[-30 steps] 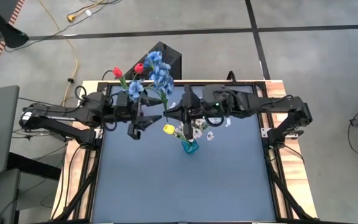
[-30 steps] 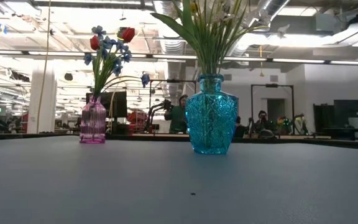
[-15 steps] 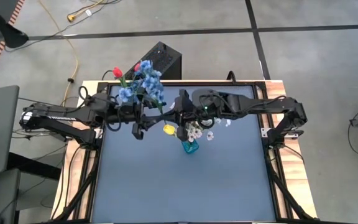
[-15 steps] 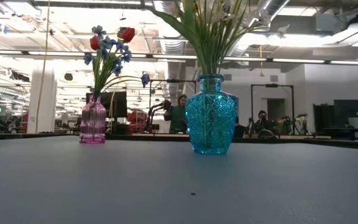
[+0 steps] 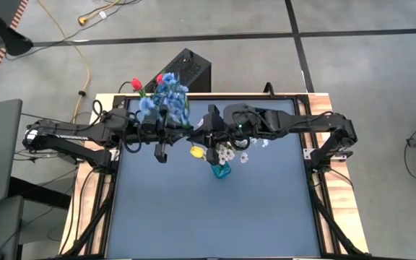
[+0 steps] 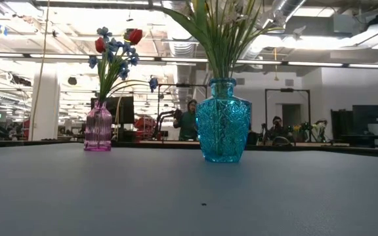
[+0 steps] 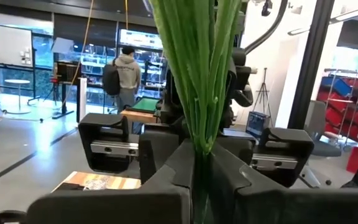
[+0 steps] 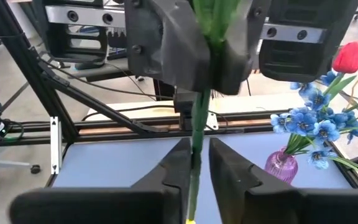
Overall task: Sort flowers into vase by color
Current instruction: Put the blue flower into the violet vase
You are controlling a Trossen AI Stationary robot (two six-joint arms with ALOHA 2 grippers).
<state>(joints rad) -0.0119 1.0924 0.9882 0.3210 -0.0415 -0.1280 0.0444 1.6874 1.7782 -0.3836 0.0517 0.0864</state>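
Both grippers are at a bunch of blue sprigs [image 5: 166, 100] mid-air, left gripper clamped on its stems and right gripper opening around them, likely a handover toward the pink vase [image 6: 98, 126].

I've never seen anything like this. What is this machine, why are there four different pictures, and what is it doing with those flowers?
It is a robot with two dark arms working over a blue-grey table. One picture looks straight down from above, one looks level across the table top, and two come from small cameras on the arms' wrists.

On the table stand a teal glass vase with white and yellow flowers, and a pink vase with blue sprigs and red tulips.

Each arm ends in jaws, a two-finger gripper. The left gripper is closed on a bunch of green stems, whose blue blossoms show from above. The right gripper is opening around the same stem bunch lower down, so both arms meet near the table's back middle.
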